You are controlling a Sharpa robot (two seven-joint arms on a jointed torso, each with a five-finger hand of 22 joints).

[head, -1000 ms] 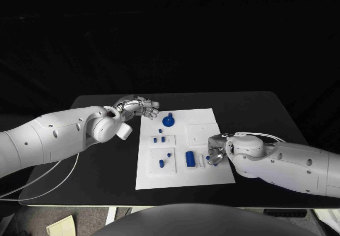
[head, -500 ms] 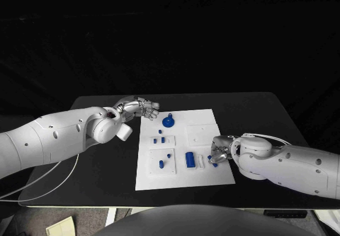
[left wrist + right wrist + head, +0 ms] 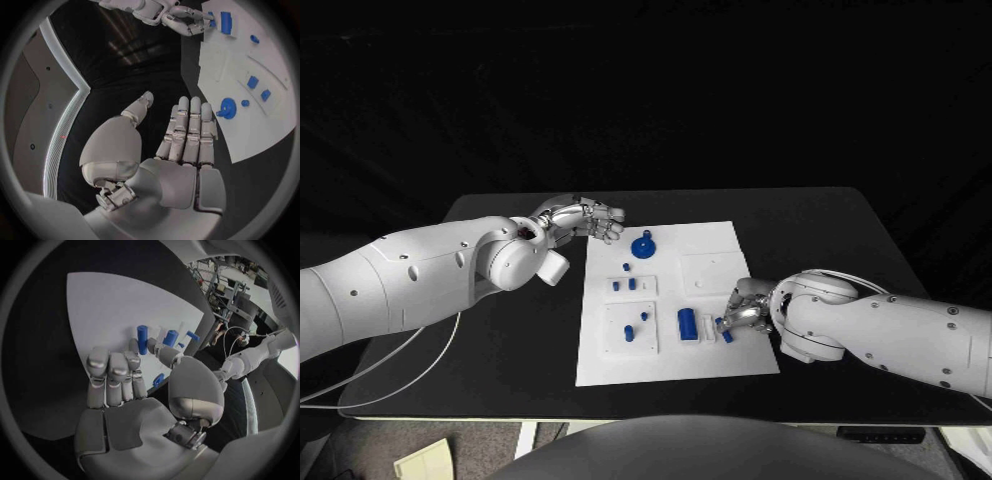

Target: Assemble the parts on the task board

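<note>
The white task board (image 3: 661, 355) lies in the middle of the black table. On it are a round blue knob (image 3: 643, 244), two small blue blocks (image 3: 625, 285) and a blue cylinder (image 3: 687, 322) beside a white slot. My right hand (image 3: 744, 315) is low over the board's right side, just right of the cylinder. Its thumb and a finger pinch a small blue part (image 3: 152, 344) while the other fingers are curled in. The other end of that part (image 3: 728, 337) shows just under that hand. My left hand (image 3: 584, 217) hovers at the board's far left corner, fingers straight and holding nothing.
The table's black top (image 3: 805, 220) stretches beyond the board on the right and at the back. A raised white plate (image 3: 630, 327) on the board's near left carries two small blue parts. A cable (image 3: 416, 350) hangs under my left arm.
My right hand has shifted slightly left, closer to the blue cylinder, and its forearm has rolled. The left hand has stayed where it was.
</note>
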